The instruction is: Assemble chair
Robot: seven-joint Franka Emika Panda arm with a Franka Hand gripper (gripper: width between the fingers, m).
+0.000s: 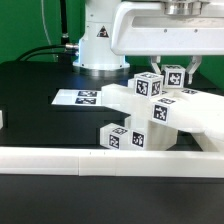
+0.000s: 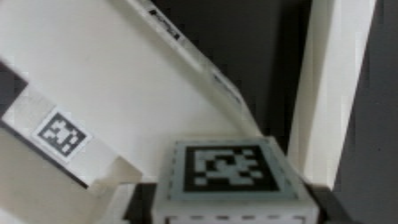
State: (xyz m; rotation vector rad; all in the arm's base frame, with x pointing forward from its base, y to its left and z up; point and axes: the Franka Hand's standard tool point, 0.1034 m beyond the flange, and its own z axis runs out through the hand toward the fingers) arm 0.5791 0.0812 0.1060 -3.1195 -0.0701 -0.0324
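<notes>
The chair (image 1: 150, 118), a cluster of chunky, rigid white plastic parts on the black bench (image 1: 40, 80) near the border rail (image 1: 100, 160), looks light but smooth and slip-prone, so the pincer (image 1: 173, 75), clenched on an upright tagged post (image 2: 222, 172), seems well placed across its flat sides.

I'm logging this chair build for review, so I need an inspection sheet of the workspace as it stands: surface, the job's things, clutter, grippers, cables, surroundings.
Surface: black table, with the white border rail along its near edge.
Job's things: white tagged chair parts clustered toward the exterior view's right, some stacked or touching; exact joins unclear.
Clutter: nothing seen.
Grippers: gripper lowered over the cluster, shut on a tagged post, as the wrist view shows.
Cables: black cables behind the arm's base.
Surroundings: marker board lying flat on the table; green backdrop.
</notes>
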